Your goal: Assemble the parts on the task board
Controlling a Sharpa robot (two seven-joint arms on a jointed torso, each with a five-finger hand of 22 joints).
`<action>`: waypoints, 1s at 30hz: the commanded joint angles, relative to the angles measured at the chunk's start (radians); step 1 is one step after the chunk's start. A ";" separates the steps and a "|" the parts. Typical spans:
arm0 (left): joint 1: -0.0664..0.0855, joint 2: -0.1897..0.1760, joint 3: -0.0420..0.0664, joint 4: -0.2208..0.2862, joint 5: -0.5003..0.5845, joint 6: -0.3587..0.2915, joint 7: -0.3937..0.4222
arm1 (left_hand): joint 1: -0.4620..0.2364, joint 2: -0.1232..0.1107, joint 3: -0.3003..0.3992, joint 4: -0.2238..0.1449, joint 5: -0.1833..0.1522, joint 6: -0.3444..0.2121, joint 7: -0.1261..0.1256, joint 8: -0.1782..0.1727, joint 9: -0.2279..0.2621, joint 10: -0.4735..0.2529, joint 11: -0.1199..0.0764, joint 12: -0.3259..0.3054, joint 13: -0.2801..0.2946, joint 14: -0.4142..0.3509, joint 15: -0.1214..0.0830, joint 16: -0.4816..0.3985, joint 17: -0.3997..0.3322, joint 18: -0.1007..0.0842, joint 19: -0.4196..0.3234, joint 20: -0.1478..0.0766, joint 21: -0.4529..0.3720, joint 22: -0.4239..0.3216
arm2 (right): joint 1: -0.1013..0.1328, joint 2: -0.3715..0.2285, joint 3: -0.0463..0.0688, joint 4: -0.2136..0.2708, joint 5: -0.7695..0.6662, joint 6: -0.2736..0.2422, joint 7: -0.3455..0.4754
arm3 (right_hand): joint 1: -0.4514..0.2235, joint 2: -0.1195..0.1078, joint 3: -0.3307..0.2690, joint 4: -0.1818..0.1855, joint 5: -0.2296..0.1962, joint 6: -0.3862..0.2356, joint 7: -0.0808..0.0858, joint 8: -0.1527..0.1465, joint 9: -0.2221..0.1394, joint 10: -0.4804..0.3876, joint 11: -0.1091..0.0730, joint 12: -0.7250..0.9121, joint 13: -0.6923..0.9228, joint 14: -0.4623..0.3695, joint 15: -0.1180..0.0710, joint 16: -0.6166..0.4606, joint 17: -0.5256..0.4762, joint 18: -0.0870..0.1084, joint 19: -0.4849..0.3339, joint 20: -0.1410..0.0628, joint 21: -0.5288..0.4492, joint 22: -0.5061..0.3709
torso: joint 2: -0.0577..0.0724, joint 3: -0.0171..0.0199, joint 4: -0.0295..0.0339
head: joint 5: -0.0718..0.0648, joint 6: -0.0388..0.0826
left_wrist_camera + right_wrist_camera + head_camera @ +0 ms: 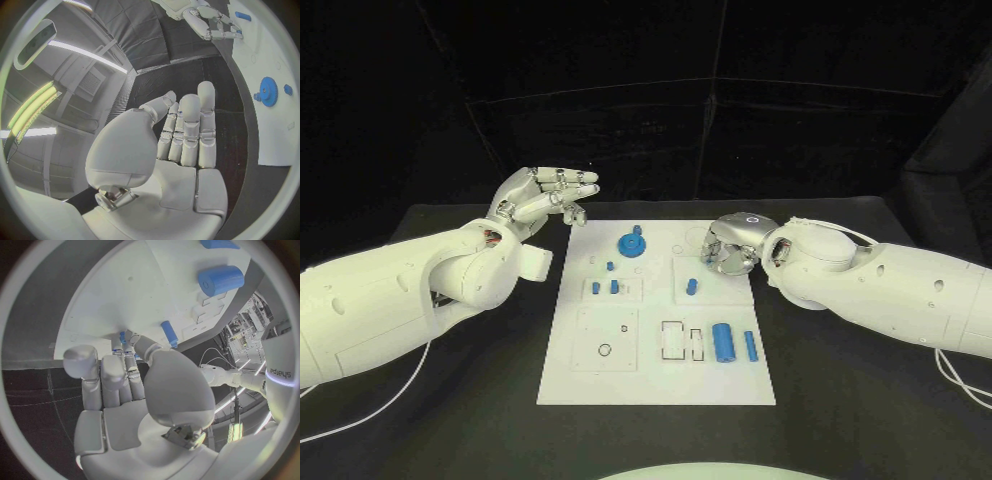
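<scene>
The white task board (589, 385) lies mid-table, dark tabletop (848, 390) free all round. Left hand (542, 203) hovers off its far-left corner, empty, fingers loosely apart. Right hand (733, 243) hangs over its far-right edge, curled, grip unclear. Blue gear (633, 243), cylinder (723, 341) and pegs (691, 288) rest on the board. The robot's body reads "sharpa" (275, 372).

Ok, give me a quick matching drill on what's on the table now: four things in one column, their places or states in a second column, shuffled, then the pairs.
Things:
1. blue gear
2. large blue cylinder
3. left hand
4. right hand

Places or states:
A. lying on the near right part of the task board
B. raised beyond the board's far left corner, holding nothing
C. over the board's far right part, fingers curled
D. on the board's far middle part

Pairs: 1-D, 2-A, 3-B, 4-C
</scene>
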 commanded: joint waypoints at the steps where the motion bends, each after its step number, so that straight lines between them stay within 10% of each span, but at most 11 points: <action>1: 0.001 0.000 0.001 -0.002 0.005 0.021 0.005 | -0.007 0.001 -0.005 -0.002 -0.001 0.005 0.001 0.004 -0.001 -0.001 -0.001 0.004 0.001 -0.007 -0.002 -0.004 -0.002 0.013 -0.008 -0.001 -0.003 -0.001 | -0.006 -0.007 -0.005 0.011 -0.036 -0.021 -0.025 | 0.006 -0.002 0.005 0.001 0.004 0.008 0.002 0.000 0.001 0.010 -0.003 -0.002 -0.001 0.023 -0.009 0.005 0.001 -0.012 0.000 0.000 0.008 0.003 | 0.001 0.0013 -0.0012 | 0.002 0.000; 30: -0.001 0.007 0.001 -0.042 0.005 0.028 0.001 | -0.012 0.003 -0.018 0.001 -0.001 -0.005 0.010 0.000 -0.002 -0.013 0.005 0.008 -0.001 -0.013 0.002 -0.007 -0.013 0.012 -0.010 0.002 -0.010 -0.006 | 0.006 -0.110 0.003 0.211 0.043 -0.181 -0.024 | 0.007 -0.010 0.015 0.001 0.023 0.007 0.004 -0.008 -0.002 0.010 -0.001 -0.012 -0.002 0.020 -0.008 0.017 0.009 -0.013 -0.010 0.001 0.026 0.020 | -0.001 -0.0009 0.0003 | 0.022 -0.001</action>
